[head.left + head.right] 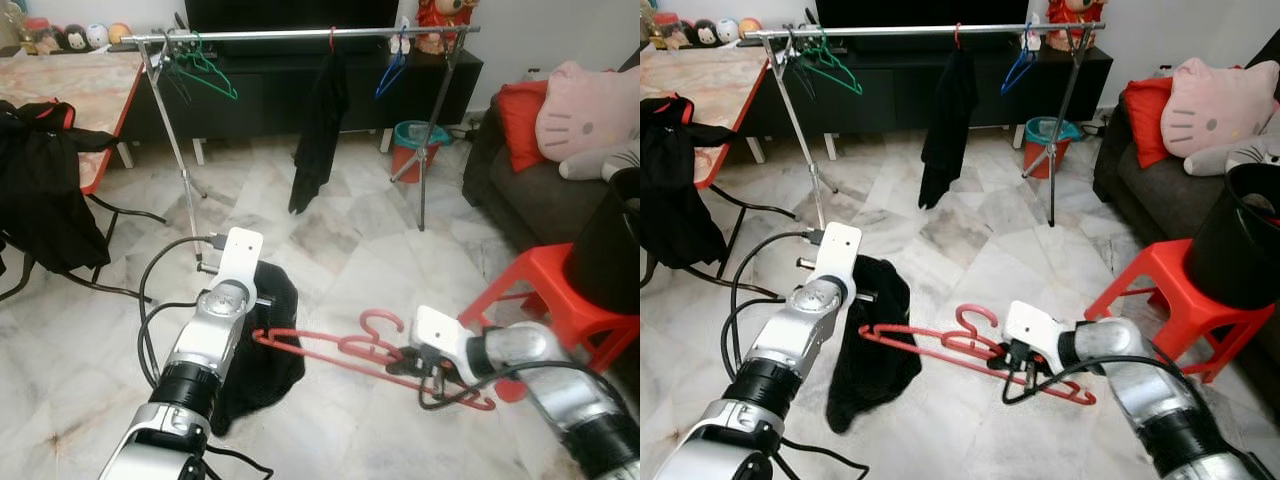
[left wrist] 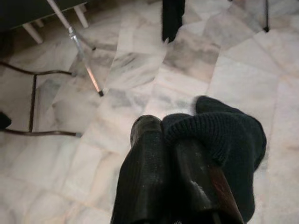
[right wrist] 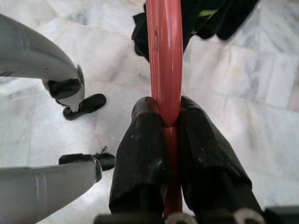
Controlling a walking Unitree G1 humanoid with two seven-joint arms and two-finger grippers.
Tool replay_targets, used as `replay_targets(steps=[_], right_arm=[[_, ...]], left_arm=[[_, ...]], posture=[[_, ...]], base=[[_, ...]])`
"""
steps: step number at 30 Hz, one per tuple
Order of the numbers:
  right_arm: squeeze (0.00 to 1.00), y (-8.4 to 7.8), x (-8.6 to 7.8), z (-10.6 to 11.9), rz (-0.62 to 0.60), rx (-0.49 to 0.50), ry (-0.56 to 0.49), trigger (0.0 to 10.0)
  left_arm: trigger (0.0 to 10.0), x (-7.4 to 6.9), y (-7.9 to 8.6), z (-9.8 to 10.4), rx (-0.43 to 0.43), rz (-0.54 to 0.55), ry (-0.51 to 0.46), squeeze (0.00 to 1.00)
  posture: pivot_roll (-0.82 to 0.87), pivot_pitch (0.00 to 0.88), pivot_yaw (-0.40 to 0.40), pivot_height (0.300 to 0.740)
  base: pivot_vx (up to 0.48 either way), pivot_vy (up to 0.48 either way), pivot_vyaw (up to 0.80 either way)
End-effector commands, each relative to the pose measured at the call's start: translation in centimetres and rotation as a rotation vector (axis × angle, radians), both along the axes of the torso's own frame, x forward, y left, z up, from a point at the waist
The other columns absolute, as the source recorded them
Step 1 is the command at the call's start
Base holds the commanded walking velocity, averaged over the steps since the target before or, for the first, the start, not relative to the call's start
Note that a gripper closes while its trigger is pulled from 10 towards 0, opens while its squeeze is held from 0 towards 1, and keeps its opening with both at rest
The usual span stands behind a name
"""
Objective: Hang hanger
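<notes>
A marble table [image 1: 85, 85] with a red edge stands at the far left, and a black jacket [image 1: 40, 185] hangs over its near corner down toward the floor. Beyond it, a metal clothes rail [image 1: 300, 34] spans the back of the room on splayed tripod legs. From left to right it carries a green hanger [image 1: 210, 70], a black garment [image 1: 320, 130] on a red hook, and a blue hanger [image 1: 392, 70]. Bare rail shows between these. A wide stretch of pale marble floor [image 1: 330, 250] lies open between the rail and the robot.

The left gripper [image 2: 175, 140] is held low at centre-left with its fingers pressed together on a black knitted garment [image 1: 262, 340], which droops above the floor. Just right of it, the red hanger [image 1: 340, 350] is held roughly level above the floor, its hook curling upward near the middle and its left end touching the knitted garment. The right gripper [image 3: 169, 126] is clamped on the hanger's red bar, one finger on each side.

Farther right, a red plastic stool [image 1: 550, 295] holds a black bin [image 1: 610, 240], close beside the right arm. Behind it sits a dark sofa [image 1: 520, 195] with a red cushion [image 1: 520, 120] and a pink cushion [image 1: 590, 110].
</notes>
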State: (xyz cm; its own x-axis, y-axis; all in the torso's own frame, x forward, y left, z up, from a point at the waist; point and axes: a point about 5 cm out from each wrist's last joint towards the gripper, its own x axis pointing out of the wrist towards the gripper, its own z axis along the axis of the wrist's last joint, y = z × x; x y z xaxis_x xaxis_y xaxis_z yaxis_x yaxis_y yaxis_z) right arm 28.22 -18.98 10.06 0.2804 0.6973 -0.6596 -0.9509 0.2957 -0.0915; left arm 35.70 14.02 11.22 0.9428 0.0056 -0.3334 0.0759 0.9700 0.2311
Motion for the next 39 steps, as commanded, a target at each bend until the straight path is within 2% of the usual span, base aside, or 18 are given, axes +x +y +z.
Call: replay_targets(steps=[1,2,3,4,5,6,10,13,16,17,18,19,25,29,30,32,34,39], right_arm=[[0.0,-0.7,0.3,0.8,-0.045,0.011,-0.042,0.0],[0.0,-1.2,0.8,1.3,-0.112,0.029,-0.083,5.8],[0.0,-1.6,1.0,1.5,-0.172,0.058,-0.101,10.0],[0.0,-1.8,1.2,1.5,-0.21,0.067,-0.114,10.0],[0.0,-1.9,1.3,1.5,-0.231,0.07,-0.122,10.0],[0.0,-2.4,1.7,1.1,-0.333,0.083,-0.144,10.0],[0.0,-2.8,2.1,0.4,-0.479,0.137,-0.179,10.0],[0.0,-3.6,2.8,-0.9,-0.722,0.193,-0.232,10.0],[0.0,-4.3,3.1,-2.3,-0.957,0.252,-0.284,10.0],[0.0,-4.3,3.1,-2.3,-0.957,0.252,-0.284,10.0],[0.0,-4.5,3.1,-3.1,-1.11,0.328,-0.321,10.0],[0.0,-4.9,2.4,-4.7,-1.258,0.335,-0.337,10.0],[0.0,-5.4,-1.1,-9.9,-1.479,0.184,-0.221,10.0],[0.0,-4.5,-4.1,-13.5,-1.517,0.046,-0.079,10.0],[0.0,-3.9,-5.9,-15.1,-1.528,-0.004,0.008,10.0],[0.0,-3.5,-7.0,-16.0,-1.529,-0.025,0.058,10.0],[0.0,-3.5,-9.2,-17.4,-1.625,-0.039,0.158,10.0],[0.0,-3.2,-11.0,-18.3,-1.669,-0.07,0.22,10.0]], left_arm=[[0.0,0.6,0.7,1.3,0.006,0.023,-0.055,0.0],[0.0,0.7,2.0,1.3,0.017,0.06,-0.056,0.0],[2.4,0.6,3.2,1.1,0.028,0.096,-0.055,0.0],[5.5,0.5,4.0,1.0,0.034,0.116,-0.053,0.0],[5.5,0.4,4.4,1.0,0.037,0.126,-0.052,0.0],[10.0,0.1,6.0,0.7,0.017,0.173,-0.05,0.0],[10.0,-0.5,8.5,0.3,0.032,0.223,-0.07,0.0],[10.0,-1.5,10.4,-0.5,0.006,0.261,-0.093,0.0],[10.0,-2.1,10.0,-0.6,-0.056,0.21,-0.182,0.0],[10.0,-2.1,10.0,-0.6,-0.056,0.21,-0.182,0.0],[10.0,-2.5,9.2,-0.8,-0.142,0.156,-0.226,0.0],[10.0,-3.0,8.4,-1.0,-0.191,0.105,-0.257,0.0],[10.0,-3.5,7.5,-0.5,-0.241,0.057,-0.315,0.0],[10.0,-3.5,7.1,0.2,-0.269,0.014,-0.353,0.0],[10.0,-3.5,6.7,0.7,-0.27,-0.013,-0.376,0.0],[10.0,-3.5,6.5,1.0,-0.272,-0.027,-0.391,0.0],[10.0,-3.5,6.1,1.5,-0.281,-0.032,-0.406,0.0],[10.0,-3.7,5.5,1.8,-0.298,-0.043,-0.421,0.0]], posture=[[-0.11,0.0,-0.059,0.732],[-0.11,0.0,-0.058,0.732],[-0.11,0.0,-0.059,0.732],[-0.11,0.0,-0.059,0.732],[-0.11,0.0,-0.059,0.732],[-0.11,0.0,-0.057,0.732],[-0.1,0.0,-0.055,0.732],[-0.11,0.0,-0.05,0.732],[-0.11,0.0,-0.053,0.732],[-0.11,0.0,-0.053,0.732],[-0.11,0.0,-0.052,0.732],[-0.1,0.0,-0.053,0.732],[-0.09,0.0,-0.044,0.732],[-0.09,0.0,-0.033,0.732],[-0.09,0.0,-0.03,0.732],[-0.08,0.0,-0.027,0.732],[-0.08,0.0,-0.025,0.732],[-0.07,0.0,-0.027,0.732]], base=[[0.0,0.0,0.0],[0.0,0.0,0.0],[0.0,0.0,0.0],[0.0,0.0,0.0],[0.0,0.0,0.0],[0.0,0.0,0.0],[0.0,0.0,0.0],[0.0,0.0,0.0],[0.0,0.0,0.0],[0.0,0.0,0.0],[0.0,0.0,0.0],[0.0,0.0,0.0],[0.0,0.0,0.0],[0.0,0.0,0.0],[0.0,0.0,0.0],[0.0,0.0,0.0],[0.0,0.0,0.0],[0.0,0.0,0.0]])
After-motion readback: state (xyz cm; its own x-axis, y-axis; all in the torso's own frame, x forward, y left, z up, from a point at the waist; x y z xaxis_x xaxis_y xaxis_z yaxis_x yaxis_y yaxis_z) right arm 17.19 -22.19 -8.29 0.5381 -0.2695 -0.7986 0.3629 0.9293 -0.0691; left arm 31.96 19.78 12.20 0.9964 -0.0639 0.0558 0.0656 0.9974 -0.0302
